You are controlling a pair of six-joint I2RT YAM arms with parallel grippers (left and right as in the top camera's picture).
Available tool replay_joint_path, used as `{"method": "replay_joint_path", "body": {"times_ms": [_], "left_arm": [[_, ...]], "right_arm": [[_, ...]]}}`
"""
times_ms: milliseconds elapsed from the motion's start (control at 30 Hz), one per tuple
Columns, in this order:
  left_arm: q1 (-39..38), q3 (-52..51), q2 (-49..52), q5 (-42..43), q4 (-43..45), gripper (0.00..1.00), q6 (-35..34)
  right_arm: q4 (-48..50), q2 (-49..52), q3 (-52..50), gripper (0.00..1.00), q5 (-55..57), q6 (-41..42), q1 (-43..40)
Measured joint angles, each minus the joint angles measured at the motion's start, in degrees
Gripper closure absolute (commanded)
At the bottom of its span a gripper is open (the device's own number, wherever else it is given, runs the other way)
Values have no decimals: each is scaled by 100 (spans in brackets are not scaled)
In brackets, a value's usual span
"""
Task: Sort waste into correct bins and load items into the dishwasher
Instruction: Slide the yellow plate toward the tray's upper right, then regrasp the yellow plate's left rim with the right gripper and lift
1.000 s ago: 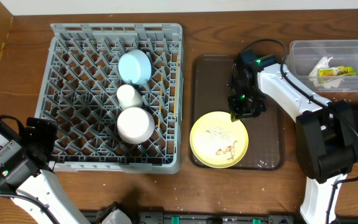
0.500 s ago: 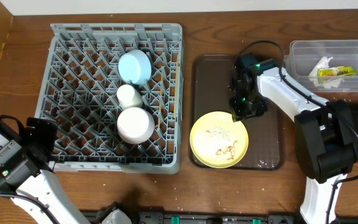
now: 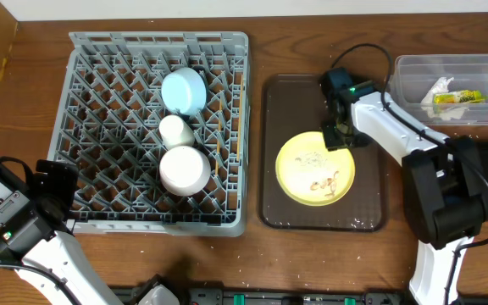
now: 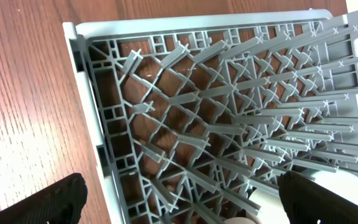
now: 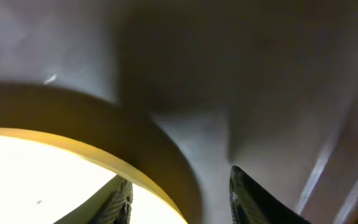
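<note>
The yellow plate lies on the dark-brown tray with whitish crumbs on it. My right gripper sits at the plate's upper right rim. In the right wrist view its jaws straddle the plate rim, one finger inside and the other standing off outside, so it is open. The grey rack holds a light-blue bowl, a white cup and a pale bowl. My left gripper hangs open over the rack's near left corner, empty.
A clear tub at the back right holds a white napkin and a yellow-green wrapper. The right arm's base stands beside the tray. Bare wooden table lies left of the rack.
The plate has slid up and to the right on the tray with my right gripper, whose jaws have widened. The left arm has not moved.
</note>
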Motion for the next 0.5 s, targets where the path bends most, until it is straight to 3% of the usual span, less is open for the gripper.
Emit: {"method": "replay_joint_path", "body": {"times_ms": [100, 233, 367, 500], "left_arm": [[0, 0, 0, 0, 0, 0, 0], [0, 0, 0, 0, 0, 0, 0], [0, 0, 0, 0, 0, 0, 0], [0, 0, 0, 0, 0, 0, 0]], "right_arm": [[-4, 0, 7, 50, 260, 57, -127], [-328, 0, 254, 56, 463, 92, -330], [-953, 2, 1058, 57, 431, 76, -457], [-1626, 0, 1969, 52, -153, -221, -468]]}}
